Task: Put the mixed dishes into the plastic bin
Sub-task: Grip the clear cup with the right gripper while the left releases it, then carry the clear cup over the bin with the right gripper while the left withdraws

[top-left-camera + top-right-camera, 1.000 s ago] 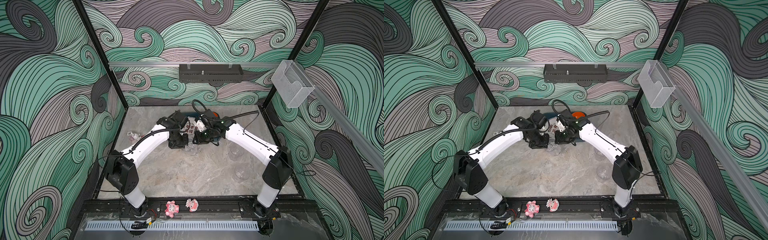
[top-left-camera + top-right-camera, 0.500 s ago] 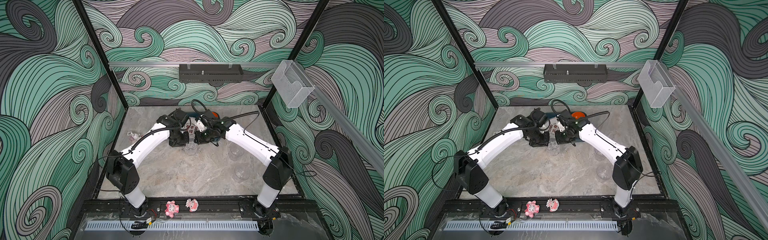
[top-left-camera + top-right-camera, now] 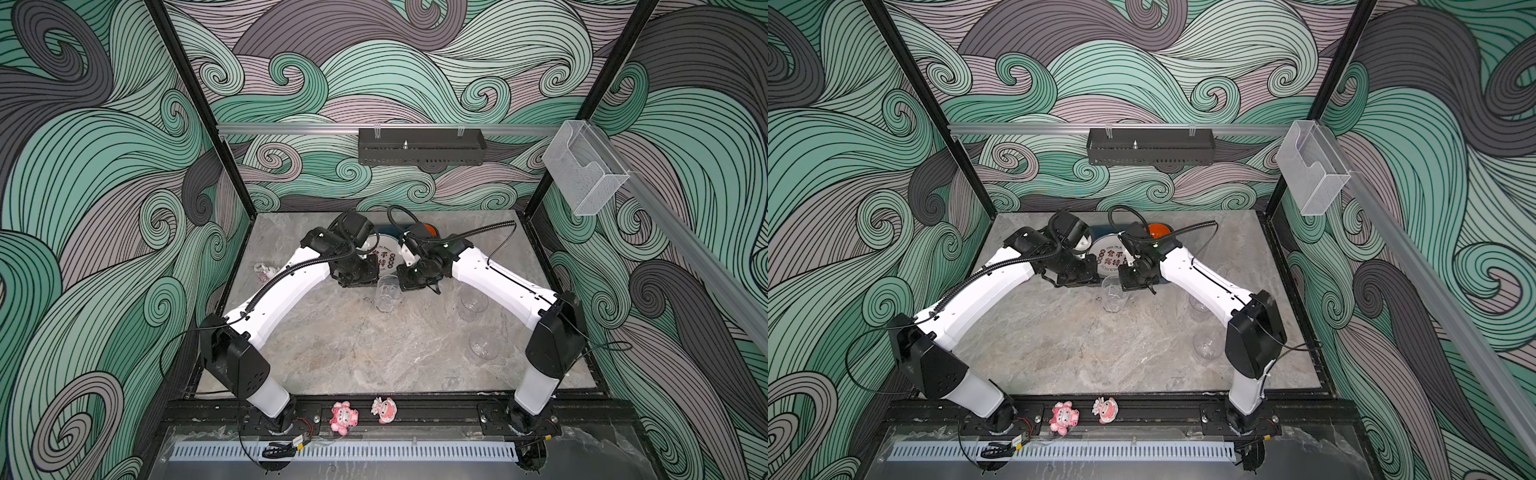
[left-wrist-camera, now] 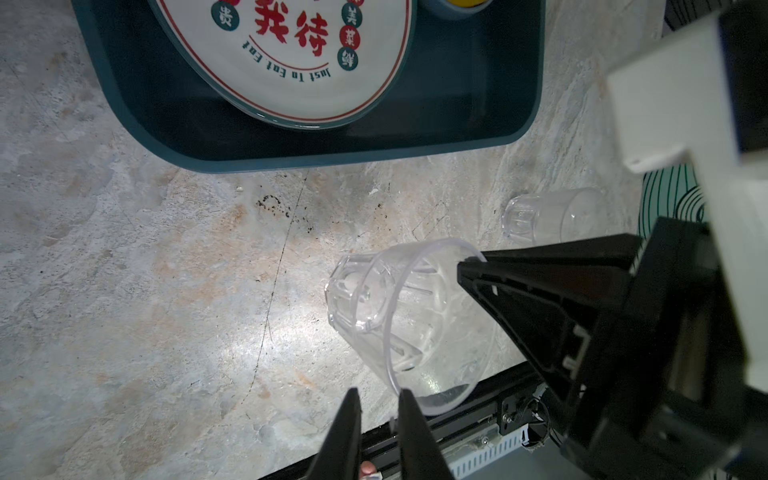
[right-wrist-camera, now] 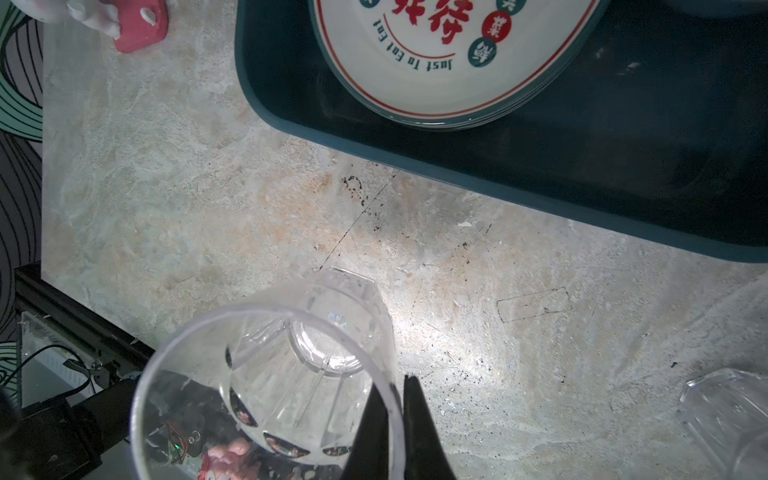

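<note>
Evidently a hand-over spot: both arms meet just in front of the bin (image 4: 291, 160), one glass (image 5: 291, 365) between them.

- Right gripper (image 5: 392, 386) is clamped on the rim, one finger inside the mouth and one outside; the wall is pinched and the glass hangs mouth-up.
- We judge a rim pinch suits a cup too wide to span; it also leaves the base free to go down into the bin.
- Left gripper (image 4: 378, 399) stands narrowly parted, its tips at the opposite side of the rim; we see table (image 3: 374, 353) through the gap, so we judge it is not gripping.
- Whether the base touches the table, we cannot tell.

Glass: clear, tapered, with a thick faceted base, a ribbed lower wall and a plain wide rim; thin-walled and likely slippery, by our guess.

Bin: dark teal, shallow, rounded corners.
- It holds a plate (image 4: 291, 62) with red lettering, and an orange bowl (image 3: 1158, 229) at the far end.
- The floor beside the plate is bare; we judge that is where the glass goes.

Two spare glasses (image 3: 473, 305) wait on the table beside the right arm.
</note>
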Robot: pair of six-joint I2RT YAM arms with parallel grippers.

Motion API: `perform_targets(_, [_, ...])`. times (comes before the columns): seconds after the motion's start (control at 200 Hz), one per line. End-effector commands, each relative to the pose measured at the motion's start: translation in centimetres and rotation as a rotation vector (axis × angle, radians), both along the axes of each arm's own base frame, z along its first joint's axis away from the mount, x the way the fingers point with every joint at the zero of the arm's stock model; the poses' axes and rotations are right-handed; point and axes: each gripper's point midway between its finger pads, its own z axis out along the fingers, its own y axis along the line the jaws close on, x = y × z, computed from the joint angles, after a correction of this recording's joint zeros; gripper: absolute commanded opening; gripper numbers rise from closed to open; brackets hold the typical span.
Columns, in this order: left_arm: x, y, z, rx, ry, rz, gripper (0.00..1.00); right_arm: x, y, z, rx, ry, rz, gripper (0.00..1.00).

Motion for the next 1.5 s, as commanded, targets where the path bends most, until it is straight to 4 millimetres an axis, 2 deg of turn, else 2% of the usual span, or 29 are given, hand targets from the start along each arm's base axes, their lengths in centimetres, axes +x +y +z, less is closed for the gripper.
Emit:
perform_targets(0.0, [-0.2,-0.2,1.5,-0.031,-0.027,0.003,0.23,0.2,-1.2,1.8,0.008,-0.05,-0.023,0.0])
perform_targets(0.11, [-0.4,0.1,1.6,-0.028,-0.034,0.007,0.27,0.6,-1.9,2.0,0.004,-0.061,-0.036,0.0])
perform_targets(0.29, [-0.6,0.6,1.9,-0.031,-0.064,0.013,0.41,1.4,-3.3,2.6,0.007,-0.075,-0.07,0.0])
perform_targets(0.395, [-0.7,0.9,1.9,-0.037,-0.085,0.019,0.46,2.1,-4.3,3.1,0.011,-0.086,-0.095,0.0])
perform_targets(0.545, [-0.7,1.3,1.2,-0.037,-0.11,0.035,0.47,3.2,-5.6,3.6,0.017,-0.1,-0.135,0.0])
perform_targets(0.565, [-1.0,1.6,2.1,-0.052,-0.136,0.037,0.47,3.4,-5.9,3.7,0.016,-0.102,-0.142,0.0])
perform_targets(0.615, [-1.1,1.9,2.1,-0.049,-0.14,0.045,0.52,3.8,-6.3,3.8,0.017,-0.107,-0.157,0.0])
perform_targets(0.78, [-1.4,2.3,1.8,-0.045,-0.136,0.05,0.53,5.4,-8.0,3.9,-0.002,-0.122,-0.209,0.0])
perform_targets(0.816, [-1.5,2.5,1.8,-0.044,-0.137,0.055,0.57,5.8,-8.4,3.9,-0.006,-0.124,-0.222,0.0])
perform_targets(0.936, [-1.7,2.8,1.4,-0.046,-0.135,0.057,0.58,7.0,-9.7,3.7,-0.028,-0.137,-0.262,0.0])
perform_targets(0.971, [-1.7,2.9,1.3,-0.046,-0.136,0.061,0.62,7.3,-9.9,3.7,-0.032,-0.141,-0.273,0.0])
perform_targets(1.171, [-2.1,3.6,0.5,-0.045,-0.123,0.077,0.64,9.2,-11.4,3.6,-0.05,-0.156,-0.326,0.0])
perform_targets(1.496, [-2.6,4.8,-0.4,-0.04,-0.1,0.107,0.64,11.8,-12.3,2.7,-0.078,-0.16,-0.365,0.0])
